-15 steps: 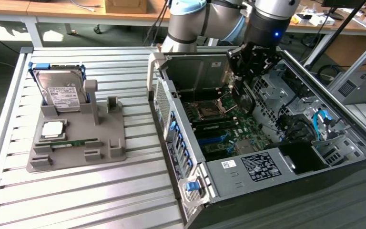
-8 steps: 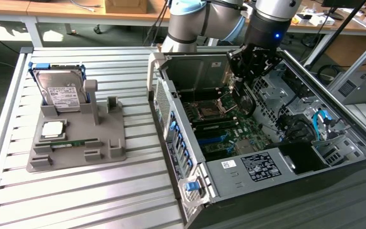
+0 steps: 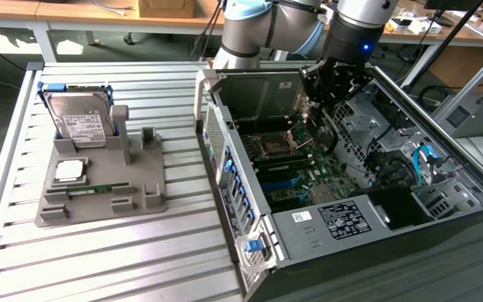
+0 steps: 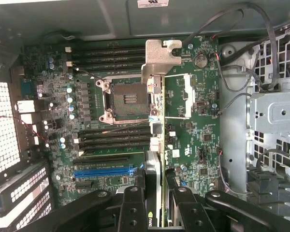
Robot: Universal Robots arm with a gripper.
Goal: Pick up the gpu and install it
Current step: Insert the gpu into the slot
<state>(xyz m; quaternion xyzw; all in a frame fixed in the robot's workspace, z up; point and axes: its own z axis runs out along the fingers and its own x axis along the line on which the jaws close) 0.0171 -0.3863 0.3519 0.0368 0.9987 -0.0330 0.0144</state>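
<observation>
The gpu (image 4: 154, 140) stands edge-on between my fingers, a thin dark card with a brownish-green edge and a silver end bracket (image 4: 160, 54) at its far end. My gripper (image 4: 155, 192) is shut on it, one black finger on each flat face. In the exterior view the gripper (image 3: 329, 91) hangs inside the open computer case (image 3: 309, 233), above the motherboard (image 3: 296, 173). The card hovers over the board beside the empty CPU socket (image 4: 128, 99), apart from the blue expansion slot (image 4: 104, 171). I cannot tell whether the card touches the board.
A grey holder (image 3: 99, 195) on the slatted table at the exterior view's left carries a hard drive (image 3: 78, 119), a green RAM stick (image 3: 90, 189) and a CPU (image 3: 70, 170). Loose cables (image 4: 232, 96) and a metal drive cage (image 4: 275, 111) crowd the case beside the board.
</observation>
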